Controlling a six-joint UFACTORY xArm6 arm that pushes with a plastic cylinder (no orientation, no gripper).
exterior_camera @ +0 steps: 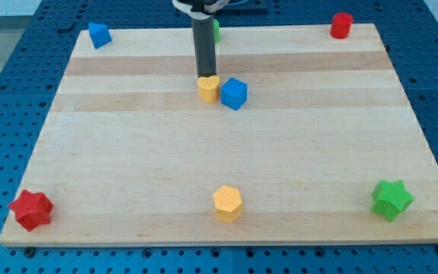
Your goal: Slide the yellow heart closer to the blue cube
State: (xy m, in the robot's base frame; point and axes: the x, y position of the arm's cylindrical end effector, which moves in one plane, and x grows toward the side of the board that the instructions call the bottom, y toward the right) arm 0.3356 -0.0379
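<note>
Yellow heart (208, 88) touches blue cube (234, 93); my tip (204, 75) stands upright behind.

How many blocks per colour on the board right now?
Blue: 2, the blue cube and a blue block at the top left
Yellow: 2, the yellow heart and a yellow hexagonal block
Red: 2, a red star and a red cylinder
Green: 2, a green star and a green block mostly hidden behind the rod
Total: 8

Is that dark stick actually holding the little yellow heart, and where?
Nothing is held. My tip only rests against the top edge of the yellow heart, which sits beside the blue cube.
</note>
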